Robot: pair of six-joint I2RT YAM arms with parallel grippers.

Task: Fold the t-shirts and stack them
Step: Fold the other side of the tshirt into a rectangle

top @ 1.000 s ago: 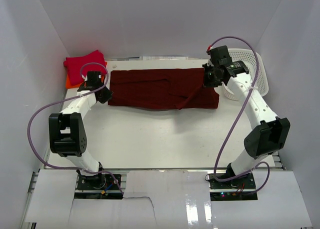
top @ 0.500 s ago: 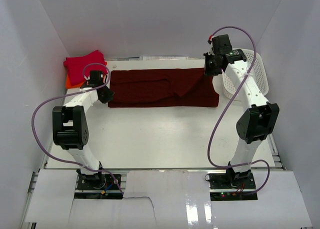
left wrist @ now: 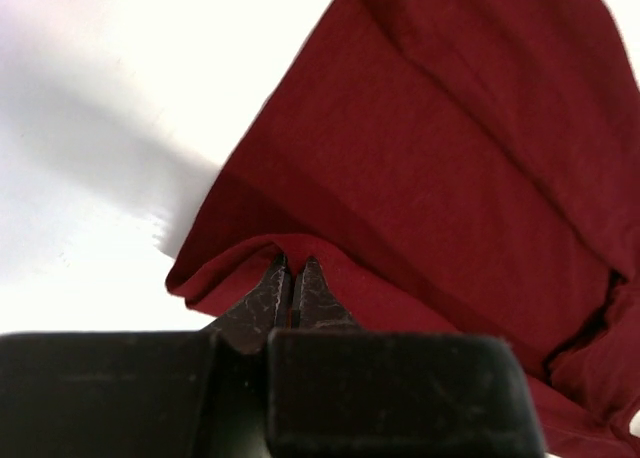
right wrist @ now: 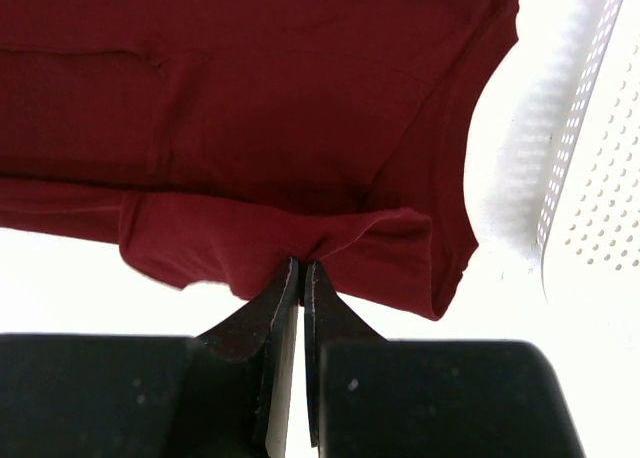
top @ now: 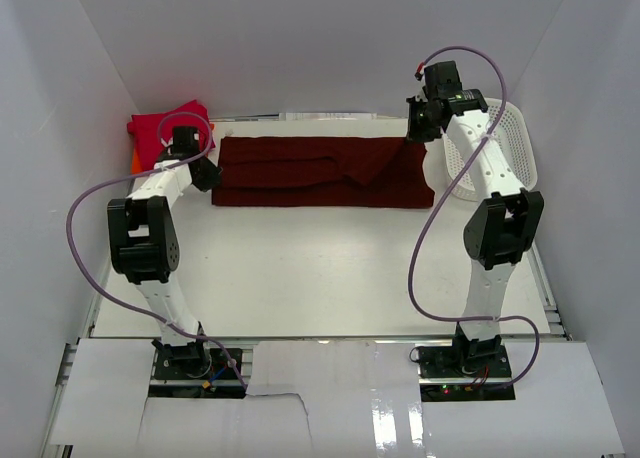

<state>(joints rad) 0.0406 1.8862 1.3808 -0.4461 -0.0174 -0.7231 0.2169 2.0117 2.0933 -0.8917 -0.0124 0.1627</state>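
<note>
A dark maroon t-shirt lies as a long folded strip across the far part of the table. My left gripper is shut on its left end, cloth pinched between the fingertips. My right gripper is shut on the right end, and the hem bunches at the closed tips. A bright crimson red t-shirt lies folded in the far left corner. It rests on an orange t-shirt, of which only an edge shows.
A white mesh basket stands at the far right, close to the right arm; its wall fills the right side of the right wrist view. White enclosure walls close in the back and both sides.
Both grippers have carried the near edge of the maroon shirt toward the back wall, folding it into a narrower strip. Both arms have stretched farther out.
</note>
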